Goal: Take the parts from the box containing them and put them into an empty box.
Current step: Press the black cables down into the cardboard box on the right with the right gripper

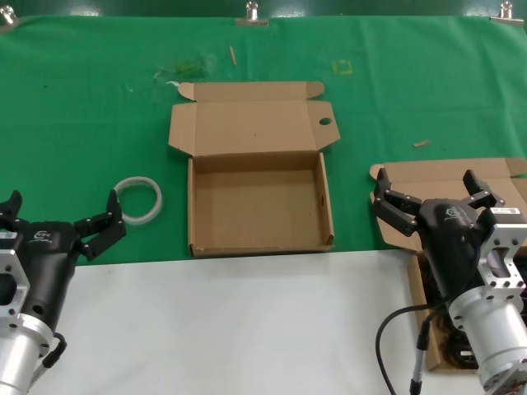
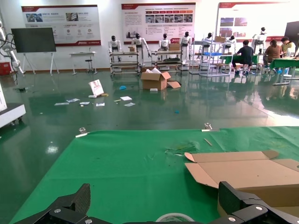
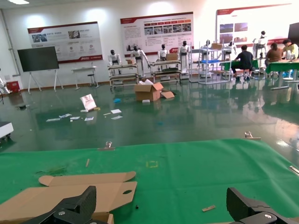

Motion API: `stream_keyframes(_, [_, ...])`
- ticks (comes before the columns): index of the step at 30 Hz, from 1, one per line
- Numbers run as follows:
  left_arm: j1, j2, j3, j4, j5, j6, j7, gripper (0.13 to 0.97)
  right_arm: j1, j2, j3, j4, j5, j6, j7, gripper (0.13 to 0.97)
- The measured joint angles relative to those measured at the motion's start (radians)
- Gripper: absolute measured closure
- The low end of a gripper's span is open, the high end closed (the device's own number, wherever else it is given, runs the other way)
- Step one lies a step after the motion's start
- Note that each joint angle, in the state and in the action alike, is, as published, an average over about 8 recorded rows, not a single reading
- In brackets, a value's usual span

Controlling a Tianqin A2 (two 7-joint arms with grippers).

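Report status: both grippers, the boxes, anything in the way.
Left gripper open, idle near tape ring. Right gripper open over source box; cords mostly hidden. Empty box open, nothing inside.

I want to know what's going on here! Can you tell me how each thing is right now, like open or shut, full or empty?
Empty box: lid open, nothing inside.
Box containing the parts: lid open, mostly hidden behind the right arm.
Parts: black cords lying in that box, barely visible.
Left gripper: fingers open, holding nothing.
Right gripper: fingers open, over its box.
Tape ring: lying flat.
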Motion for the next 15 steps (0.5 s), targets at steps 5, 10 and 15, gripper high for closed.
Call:
stream_keyframes(5, [0.000, 0.000, 0.000, 0.000, 0.000, 0.000, 0.000, 0.132, 0.000, 0.000, 0.000, 0.000, 0.000, 0.000, 0.000, 0.129])
stream_keyframes(10, [0.000, 0.000, 0.000, 0.000, 0.000, 0.000, 0.000, 0.132, 0.000, 0.000, 0.000, 0.000, 0.000, 0.000, 0.000, 0.129])
stream_keyframes(15, [0.000, 0.000, 0.000, 0.000, 0.000, 0.000, 0.000, 0.132, 0.000, 0.000, 0.000, 0.000, 0.000, 0.000, 0.000, 0.129])
